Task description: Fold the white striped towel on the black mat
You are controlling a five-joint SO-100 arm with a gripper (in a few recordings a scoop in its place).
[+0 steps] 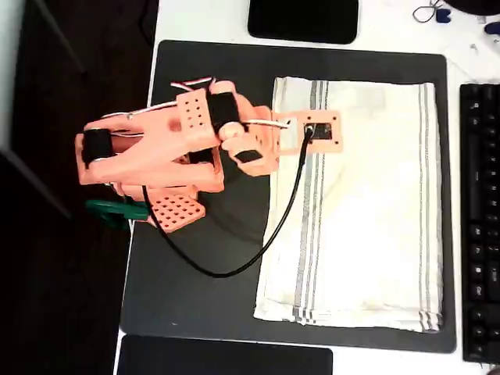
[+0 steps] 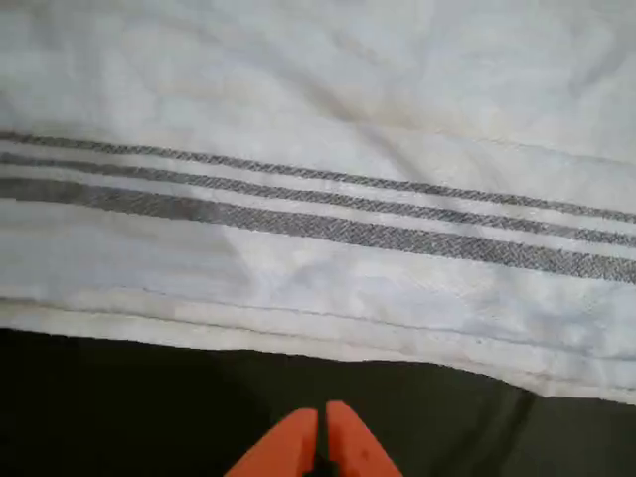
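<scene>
Towel lies flat on the black mat, on the right half of it in the overhead view. It is white with thin grey stripes near its left and right edges. The long side of the towel runs from the top of the picture to the bottom, and the stripes run the same way. The top left corner of the towel is hidden under the orange arm and its small camera plate. A black cable loops from the arm across the mat and over the towel's left stripes. The arm covers part of the mat on the left, and a green clamp peeks out under it. A keyboard is cut off at the right edge.

In the wrist view the towel fills the top, with three grey stripes crossing from side to side. Its near edge lies on the mat. The gripper shows at the bottom, just off the towel's edge, over the mat. Its two orange tips are pressed together with nothing between them.
</scene>
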